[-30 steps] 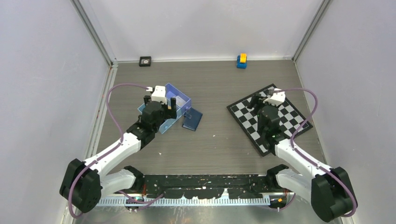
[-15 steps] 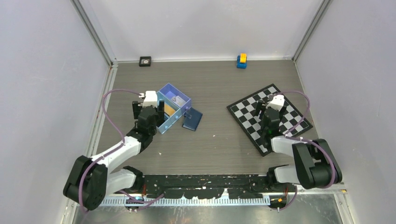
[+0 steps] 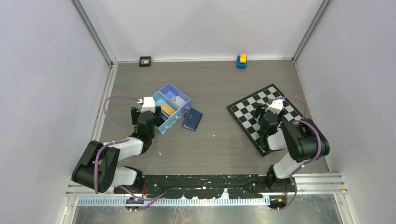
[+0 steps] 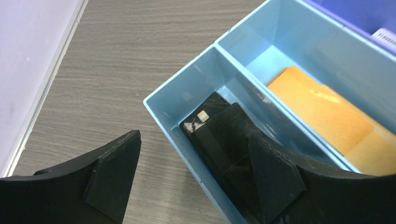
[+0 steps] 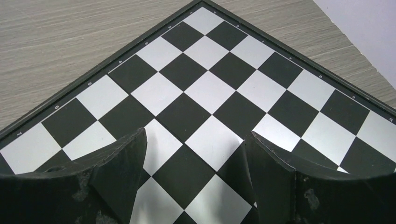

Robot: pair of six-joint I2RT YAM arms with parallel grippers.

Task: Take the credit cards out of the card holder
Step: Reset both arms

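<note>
Credit cards, the whitish ones showing, lie in the purple tray just beside the navy card holder, thin, stiff, slick plastic that I'd pinch by an edge, while left gripper over the light-blue tray and right gripper over the chessboard both gape empty.

1. the table looked like grey wood grain — matt.
2. the tray was smooth, faintly glossy blue plastic.
3. the chessboard had glossy, reflective squares.
4. the orange item looked smooth — matt.
</note>
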